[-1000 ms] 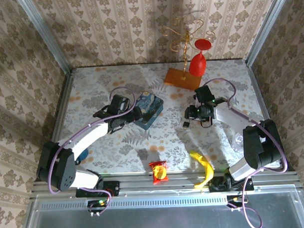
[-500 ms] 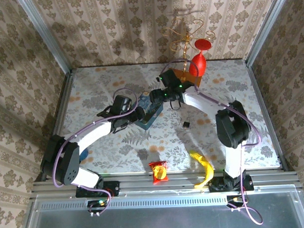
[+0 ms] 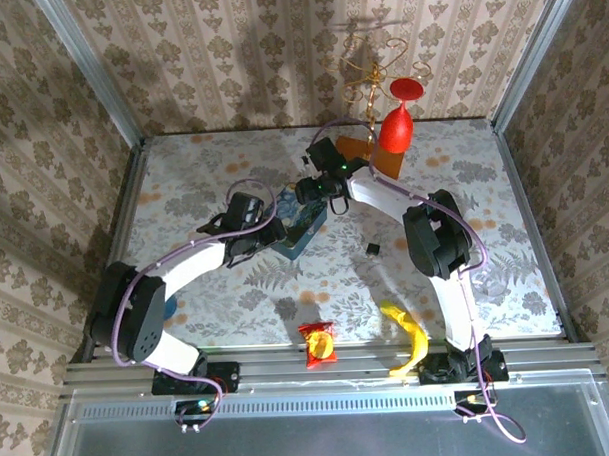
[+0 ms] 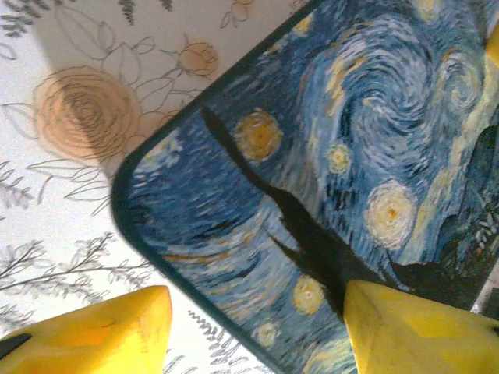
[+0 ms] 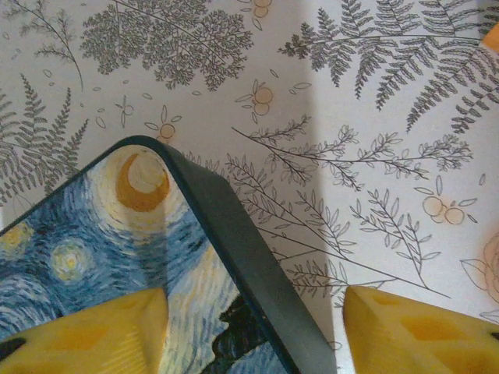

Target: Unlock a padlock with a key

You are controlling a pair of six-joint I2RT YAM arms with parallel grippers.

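At desk [image 3: 202, 162] centre: blue tin [image 3: 304, 223] under both hands, padlock [image 3: 371, 249] lying loose.
The left hand [image 3: 273, 232], released with fingers spread, straddles the tin's 8 o'clock corner; the right hand [image 3: 321, 190], likewise released, hangs over its 1 o'clock corner. The padlock rests at the tin's 4 o'clock, touched by neither.

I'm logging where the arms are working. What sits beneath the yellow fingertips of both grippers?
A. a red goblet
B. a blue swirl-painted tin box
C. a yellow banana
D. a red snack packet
B: in the wrist views the blue swirl-painted tin box lies under the open left gripper, and one of its corners lies under the open right gripper.
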